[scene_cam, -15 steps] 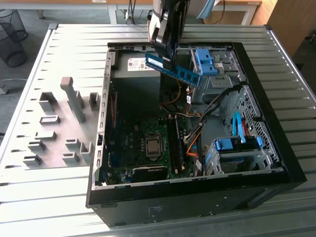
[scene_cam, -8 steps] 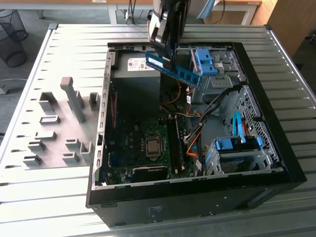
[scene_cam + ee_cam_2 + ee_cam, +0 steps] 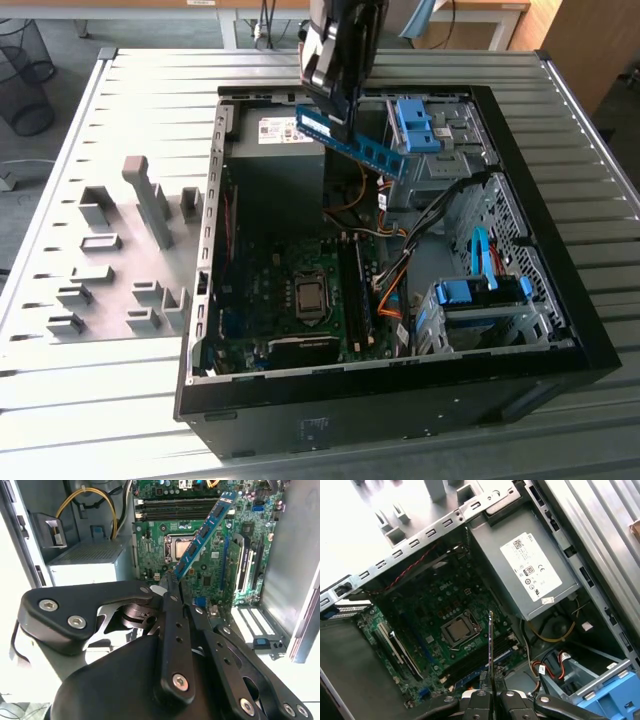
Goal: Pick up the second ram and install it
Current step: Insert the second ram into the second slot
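Observation:
The second ram [image 3: 352, 141] is a long blue board with black chips, held tilted in the air above the back of the open computer case [image 3: 560, 330]. My gripper [image 3: 334, 112] is shut on it near its middle. In the second wrist view the ram [image 3: 205, 530] slants out from the gripper [image 3: 173, 580] over the green motherboard [image 3: 210, 575], near the processor socket [image 3: 179, 546]. The first wrist view shows the ram [image 3: 490, 645] edge-on, rising from the gripper [image 3: 493, 694] above the memory slots [image 3: 480, 661]. In the exterior view the memory slots [image 3: 356, 290] lie well below the stick.
A grey power supply [image 3: 535, 575] fills the case's back corner. Blue drive cages [image 3: 420, 125] [image 3: 480, 295] and orange cables [image 3: 392, 290] line the exterior view's right side. On the exterior view's left a grey fixture plate [image 3: 40, 250] carries several blocks. The slatted table [image 3: 600, 200] surrounds the case.

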